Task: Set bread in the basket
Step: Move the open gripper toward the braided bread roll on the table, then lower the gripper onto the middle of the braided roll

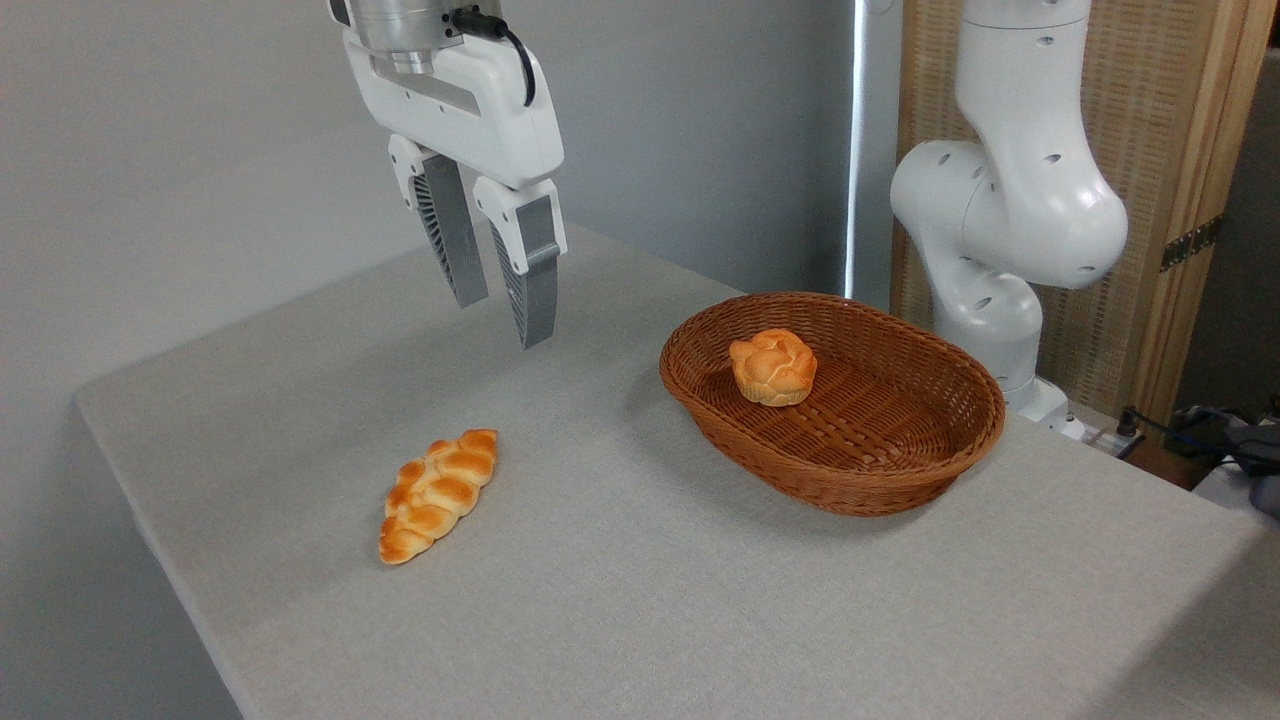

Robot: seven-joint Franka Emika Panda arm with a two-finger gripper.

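The bread [438, 493], a long braided golden-orange loaf, lies flat on the grey table at the front left. The basket [935, 460], an oval reddish-brown wicker one, stands to the right of centre. My gripper [503, 322] hangs in the air well above the table, behind and slightly right of the loaf and to the left of the basket. Its two grey fingers [532, 290] point down with a gap between them and hold nothing.
A small round knotted bun [772, 367] sits inside the basket near its far left side. The arm's white base [1000, 230] rises behind the basket at the right. The table's left edge [150, 540] runs close to the loaf.
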